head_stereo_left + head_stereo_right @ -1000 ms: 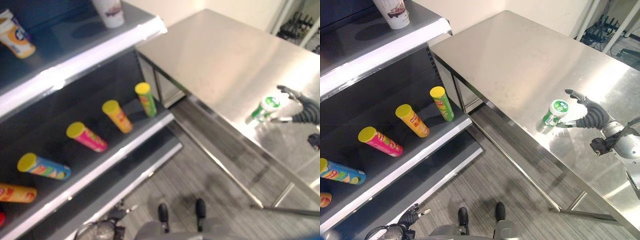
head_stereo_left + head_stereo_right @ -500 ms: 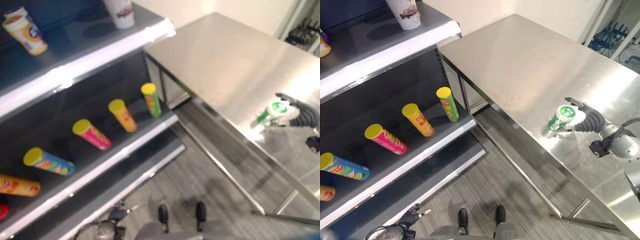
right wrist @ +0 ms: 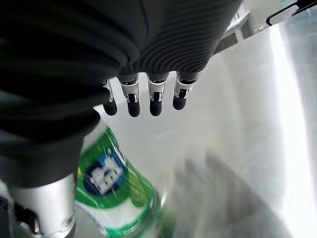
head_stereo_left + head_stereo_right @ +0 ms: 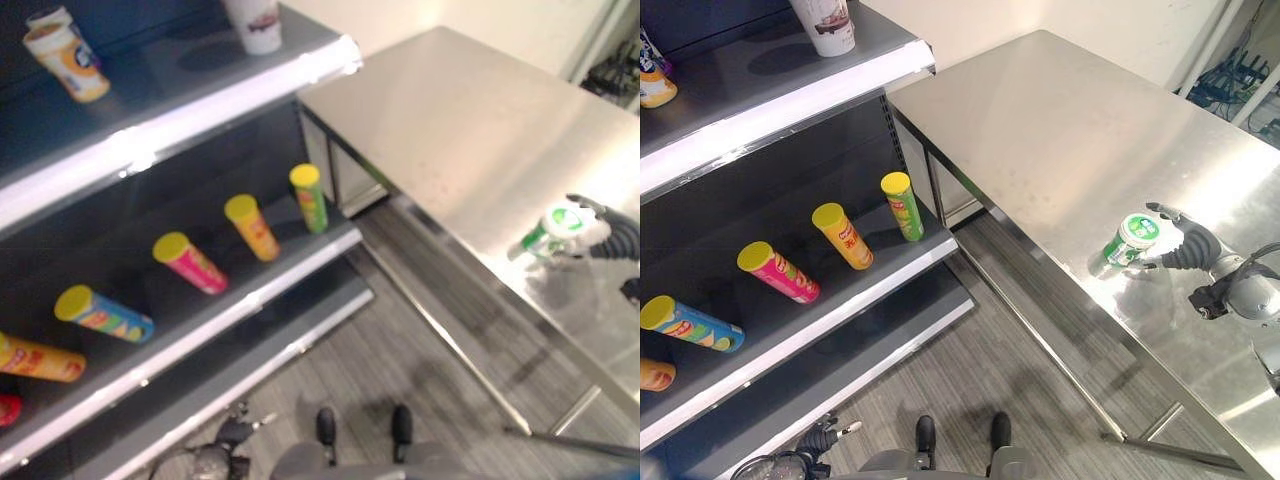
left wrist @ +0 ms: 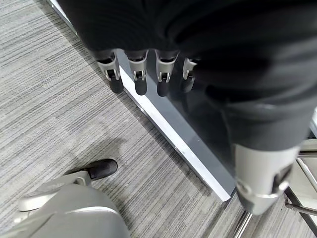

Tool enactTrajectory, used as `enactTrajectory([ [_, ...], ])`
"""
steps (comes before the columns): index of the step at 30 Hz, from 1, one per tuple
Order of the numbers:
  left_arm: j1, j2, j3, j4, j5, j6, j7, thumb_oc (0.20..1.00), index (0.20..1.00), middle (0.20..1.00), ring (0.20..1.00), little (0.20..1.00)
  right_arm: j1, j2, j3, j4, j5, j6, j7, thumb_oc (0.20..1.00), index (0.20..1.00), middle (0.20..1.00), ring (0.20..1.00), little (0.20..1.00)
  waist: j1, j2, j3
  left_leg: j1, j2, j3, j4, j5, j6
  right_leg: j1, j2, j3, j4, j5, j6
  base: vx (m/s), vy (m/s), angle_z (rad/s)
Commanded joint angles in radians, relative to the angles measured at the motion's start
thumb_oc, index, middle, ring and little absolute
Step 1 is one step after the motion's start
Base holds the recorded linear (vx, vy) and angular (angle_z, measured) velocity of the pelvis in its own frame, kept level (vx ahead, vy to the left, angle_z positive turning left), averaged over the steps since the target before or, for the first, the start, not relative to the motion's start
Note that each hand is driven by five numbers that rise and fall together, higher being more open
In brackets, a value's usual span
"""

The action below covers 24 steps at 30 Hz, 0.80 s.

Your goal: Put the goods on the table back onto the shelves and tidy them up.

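Observation:
A green and white cup (image 4: pixel 1129 240) stands on the steel table (image 4: pixel 1040 130) near its front edge. My right hand (image 4: pixel 1192 245) is right beside it on the table. In the right wrist view its fingers (image 3: pixel 153 101) are straight and reach past the cup (image 3: pixel 116 198), which sits by the thumb. My left hand (image 5: pixel 140 79) hangs low over the grey floor with relaxed fingers, next to the shelf's base.
A dark shelf unit stands to the left of the table. Its middle shelf (image 4: pixel 840 310) holds several standing tubes, among them a green one (image 4: pixel 902 205), an orange one (image 4: pixel 843 235) and a pink one (image 4: pixel 778 272). A white cup (image 4: pixel 825 20) stands on the upper shelf (image 4: pixel 790 95).
The whole picture has shifted, so the camera moved. My right hand has drawn a little closer to the cup. The cup stays on the table.

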Motion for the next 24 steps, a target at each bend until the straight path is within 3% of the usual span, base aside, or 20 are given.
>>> enactTrajectory([
  [1, -0.033, 0.071, -0.018, -0.002, 0.003, -0.026, 0.016, 1.000, 1.000, 1.000, 1.000, 1.000, -0.154, 0.026, 0.064, 0.038, -0.006, -0.023, -0.050, 1.000, 1.000, 1.000, 1.000, 1.000, 0.046, -0.089, -0.005, 0.039, 0.031, 0.010, 0.001, -0.075, -0.074, 0.007, -0.080, 0.068, 0.001, -0.060, 0.100, 0.01, -0.005, 0.10],
  [16, -0.028, 0.080, -0.013, -0.002, -0.005, -0.024, 0.019, 1.000, 1.000, 1.000, 1.000, 1.000, -0.187, 0.060, 0.076, 0.066, 0.008, -0.019, -0.062, 1.000, 1.000, 1.000, 1.000, 1.000, 0.062, -0.091, 0.005, 0.030, 0.027, -0.003, 0.001, -0.074, -0.073, 0.008, -0.082, 0.055, 0.001, -0.062, 0.098, 0.00, -0.002, 0.01],
  [17, -0.028, 0.081, -0.015, -0.004, -0.005, -0.025, 0.019, 1.000, 1.000, 1.000, 1.000, 1.000, -0.192, 0.058, 0.082, 0.069, 0.010, -0.019, -0.058, 0.827, 0.827, 0.827, 0.827, 0.827, 0.062, -0.091, 0.006, 0.031, 0.027, -0.004, 0.001, -0.074, -0.074, 0.008, -0.083, 0.054, 0.001, -0.062, 0.098, 0.00, 0.000, 0.00],
  [18, -0.028, 0.081, -0.016, -0.005, -0.004, -0.026, 0.019, 1.000, 1.000, 1.000, 1.000, 1.000, -0.198, 0.058, 0.092, 0.075, 0.010, -0.018, -0.054, 0.467, 0.467, 0.467, 0.467, 0.467, 0.063, -0.091, 0.007, 0.031, 0.027, -0.005, 0.001, -0.073, -0.074, 0.009, -0.083, 0.053, 0.001, -0.062, 0.097, 0.00, 0.000, 0.00],
  [19, -0.029, 0.081, -0.018, -0.005, -0.006, -0.027, 0.017, 1.000, 1.000, 1.000, 1.000, 1.000, -0.207, 0.060, 0.105, 0.087, 0.012, -0.018, -0.050, 0.200, 0.200, 0.200, 0.200, 0.200, 0.065, -0.092, 0.007, 0.031, 0.027, -0.006, 0.001, -0.074, -0.074, 0.010, -0.083, 0.052, 0.001, -0.062, 0.097, 0.00, 0.000, 0.00],
  [24, -0.032, 0.080, -0.021, -0.009, -0.006, -0.028, 0.020, 1.000, 1.000, 1.000, 1.000, 1.000, -0.214, 0.073, 0.116, 0.077, 0.024, -0.020, -0.049, 0.200, 0.200, 0.200, 0.200, 0.200, 0.065, -0.091, 0.008, 0.034, 0.026, -0.007, 0.001, -0.075, -0.075, 0.014, -0.083, 0.050, 0.001, -0.065, 0.097, 0.00, -0.002, 0.03],
])
